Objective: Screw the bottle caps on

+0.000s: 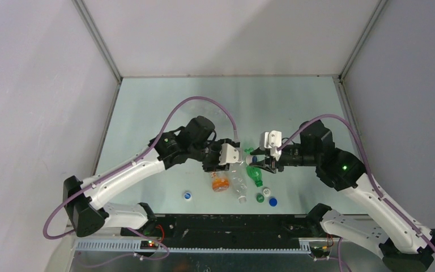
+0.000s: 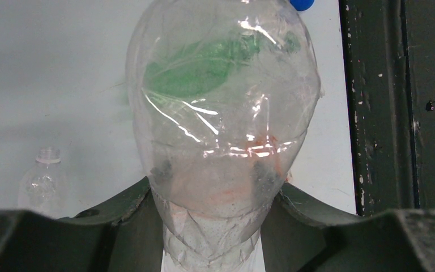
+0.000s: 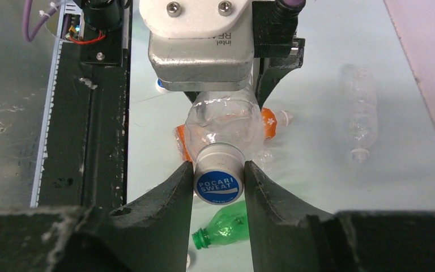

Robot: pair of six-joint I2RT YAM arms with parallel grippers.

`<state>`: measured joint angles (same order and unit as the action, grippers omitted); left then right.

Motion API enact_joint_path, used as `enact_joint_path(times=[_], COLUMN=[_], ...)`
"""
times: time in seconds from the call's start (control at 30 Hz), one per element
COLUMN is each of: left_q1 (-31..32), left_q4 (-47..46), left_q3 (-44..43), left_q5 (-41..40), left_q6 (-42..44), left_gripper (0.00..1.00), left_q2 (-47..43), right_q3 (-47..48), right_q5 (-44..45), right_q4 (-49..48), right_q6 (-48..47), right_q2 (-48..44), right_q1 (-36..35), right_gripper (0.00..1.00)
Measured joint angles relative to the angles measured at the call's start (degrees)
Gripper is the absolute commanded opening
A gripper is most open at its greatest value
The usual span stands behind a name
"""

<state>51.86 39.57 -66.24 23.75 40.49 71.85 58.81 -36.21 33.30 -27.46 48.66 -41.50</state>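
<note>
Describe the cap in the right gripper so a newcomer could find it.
Over the middle of the table, the left gripper holds a clear bottle. The cap sits at its mouth, gripped by the right gripper. The only cap off the table, it has a blue top with white lettering.

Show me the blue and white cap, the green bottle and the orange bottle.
blue and white cap (image 3: 219, 186), right wrist view, on its printed top.
green bottle (image 3: 229, 225), right wrist view, on its shoulder.
orange bottle (image 1: 220, 182), top external view, on its body.
</note>
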Motion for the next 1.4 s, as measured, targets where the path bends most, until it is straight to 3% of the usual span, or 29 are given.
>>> enact_joint_path(times=[0.1, 0.2, 0.37, 0.53, 0.7, 0.77, 1.03, 1.4], left_q1=[-0.15, -0.28, -0.26, 2.01, 3.93, 4.09, 4.26, 4.22], left_q4=[0.22, 0.02, -5.53, -16.09, -24.11, -26.27, -34.95, -38.66], left_q3=[0.0, 0.0, 3.5, 10.58, 14.71, 15.17, 15.63, 16.02], left_q5=[-0.02, -0.22, -3.63, -12.79, -19.47, -20.52, -21.2, -20.68], left_q6=[0.02, -0.24, -2.34, -4.28, -6.36, -7.67, -13.9, -18.69], left_gripper=[0.04, 0.05, 0.05, 0.05, 0.04, 0.05, 0.06, 0.07], left_q2=[0.0, -0.07, -2.8, -7.54, -9.51, -9.49, -9.16, -9.16], right_q3=[0.0, 0.0, 0.0, 0.0, 0.0, 0.0, 0.0, -3.63], right_q5=[-0.26, -0.68, 1.88, 12.02, 24.04, 28.79, 38.23, 41.46], right_q4=[-0.31, -1.33, -5.46, -9.73, -12.5, -13.46, -15.96, -24.24], right_q6=[1.66, 4.57, 15.72, 33.62, 44.78, 46.82, 47.34, 47.5], right_q2=[0.52, 0.92, 1.88, 2.67, 2.19, 1.79, 1.2, 1.31], right_q1=[0.31, 0.85, 1.27, -0.37, -4.46, -6.16, -9.92, -10.64], right_gripper=[0.24, 0.01, 0.0, 0.0, 0.42, 0.49, 0.56, 0.5])
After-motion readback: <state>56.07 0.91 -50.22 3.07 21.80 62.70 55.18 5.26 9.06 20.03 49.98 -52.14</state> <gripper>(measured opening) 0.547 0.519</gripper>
